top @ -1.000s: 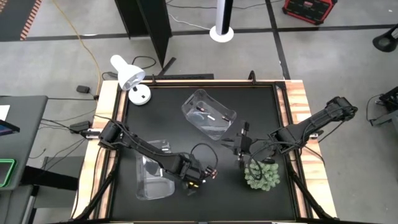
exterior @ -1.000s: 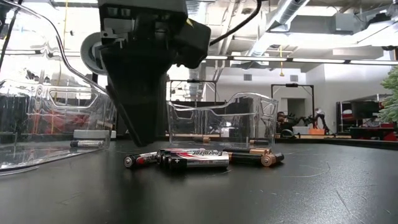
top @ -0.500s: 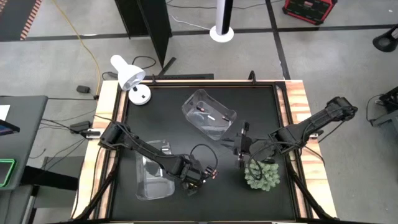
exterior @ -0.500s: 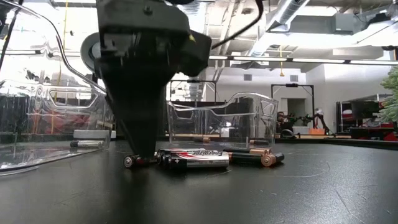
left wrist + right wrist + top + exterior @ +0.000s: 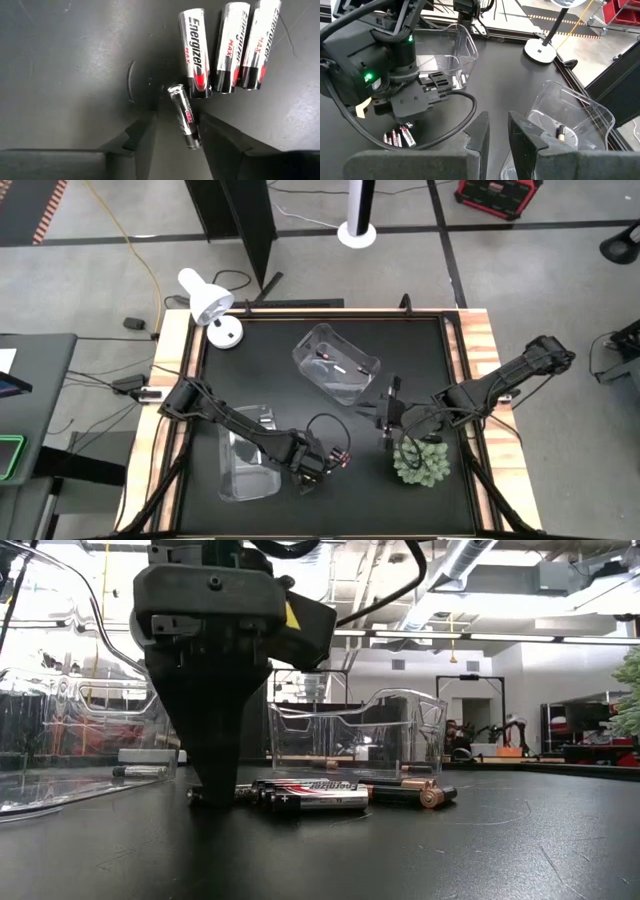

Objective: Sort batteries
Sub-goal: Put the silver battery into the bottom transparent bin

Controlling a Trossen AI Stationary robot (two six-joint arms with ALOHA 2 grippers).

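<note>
Item: loose cluster of small cylindrical silver-and-black batteries (image 5: 220,47), lying on the black table top (image 5: 330,510) at about 6 o'clock in the overhead view, just at 3 o'clock of the nearer clear plastic bin (image 5: 245,455).

Item: one small dark battery (image 5: 184,116), lying apart from the three labelled cells, between the two fingers of the left gripper (image 5: 176,131). The jaws stand fairly wide on either side of it, tips at table level; neither finger visibly touches it.

Item: farther clear plastic bin (image 5: 336,363), near centre at 12 o'clock of the cluster, with a few batteries inside.

Item: right gripper (image 5: 496,131), waiting beside the green spiky ball (image 5: 421,461) at 4 o'clock, jaws narrow, nothing between them.

Risk: the cell lies skewed to the fingers; closing may roll or pivot it out, or nudge the neighbouring labelled cells. A round, smooth body could slip during lifting.
</note>
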